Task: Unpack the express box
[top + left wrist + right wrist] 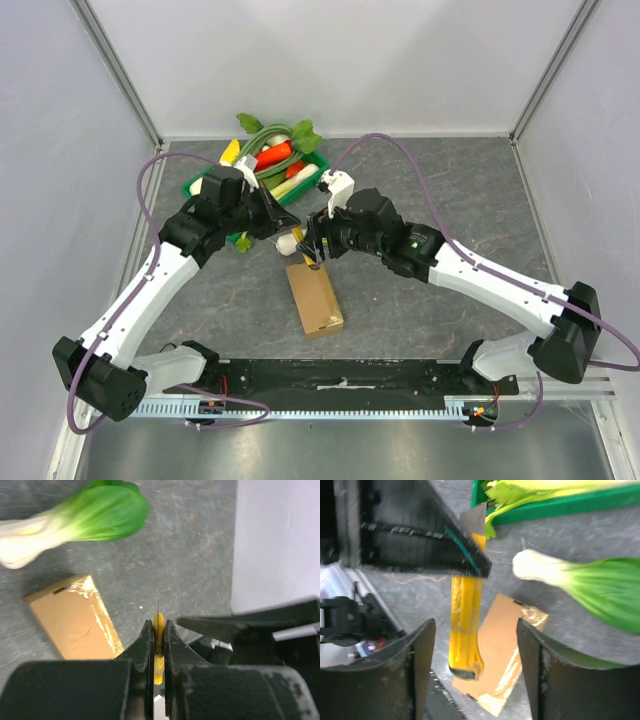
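Through the top camera we see the express box (314,298) lying flat and closed on the grey table (450,210), just below the middle of the frame. Both arms reach in to a spot right above its upper end, where the left gripper (284,224) and the right gripper (315,252) nearly meet. From here we cannot tell how their jaws stand. A green tray (193,184) of vegetables sits at upper centre, and a bok choy (285,241) lies between tray and box.

In the left wrist view, the left gripper (159,626) fills the bottom centre, its jaws pressed together on a thin yellow cutter (159,622). The box (75,622) lies at middle left with glossy tape along its edge, and the bok choy (85,515) is at upper left.

In the right wrist view, the right gripper (474,630) has its jaws wide apart across the lower frame. The cutter (465,625) hangs between them, touching neither. The box (502,640) lies beneath at lower centre, the bok choy (585,585) at right and the tray (560,502) along the top.
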